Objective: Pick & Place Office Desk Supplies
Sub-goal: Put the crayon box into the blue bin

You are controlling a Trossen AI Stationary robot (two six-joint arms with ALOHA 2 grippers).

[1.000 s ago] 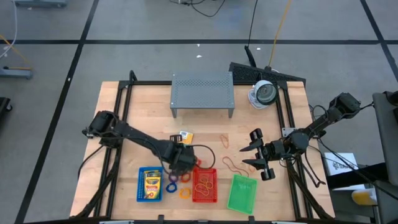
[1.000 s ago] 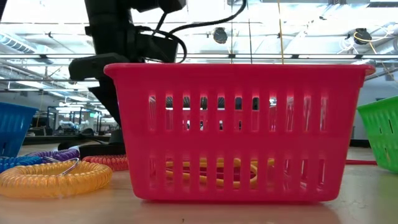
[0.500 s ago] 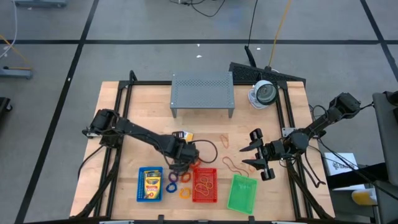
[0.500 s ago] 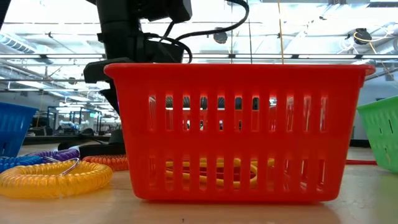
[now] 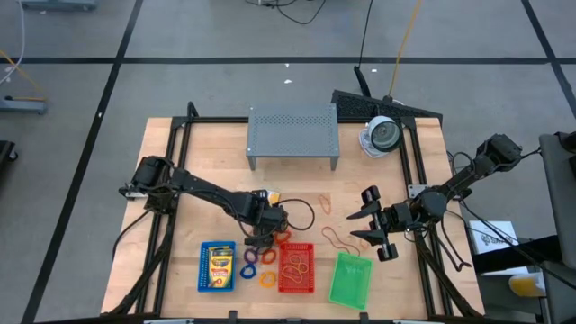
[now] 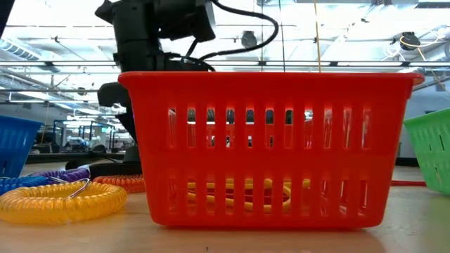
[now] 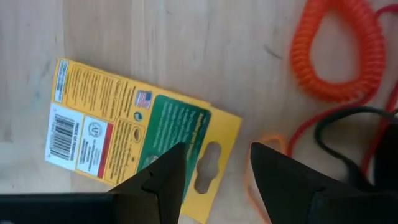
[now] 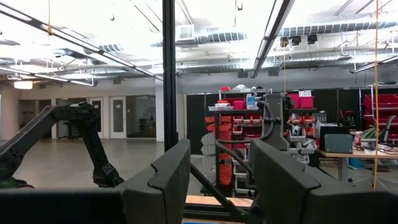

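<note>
1. My left claw [image 5: 262, 219] hangs just behind the red tray [image 5: 296, 267], a bit toward the blue tray's side.
2. My left fingers [image 7: 163, 180] are apart, with nothing between them.
3. Under that claw lies a yellow-and-green crayon box [image 7: 138, 136], flat on the wooden table [image 5: 207, 153], with its barcode side up. My fingers are above its hang-hole end, and I cannot tell if they touch it.
4. From above, only a corner of that crayon box shows, behind the red tray and past my left claw.
5. An orange coil ring [image 7: 339, 55] lies just beside that box on the wood.
6. The red tray sits at the front of the table, with rubber bands [image 5: 295, 266] inside it.
7. The blue tray [image 5: 217, 266] is near the red tray on my left arm's side, and a second crayon box [image 5: 220, 265] lies in it.
8. Between the blue tray and the red tray are little rings: a purple ring [image 5: 249, 258], a blue ring [image 5: 249, 270] and an orange ring [image 5: 267, 280].
9. The green tray [image 5: 350, 279] is just beside the red tray on the other side.
10. Thin reddish bands [image 5: 336, 239] lie loose on the wood behind the green tray.
11. My right claw [image 5: 371, 230] waits behind the green tray, up off the table.
12. Its fingers [image 8: 163, 177] are apart and hold nothing.
</note>
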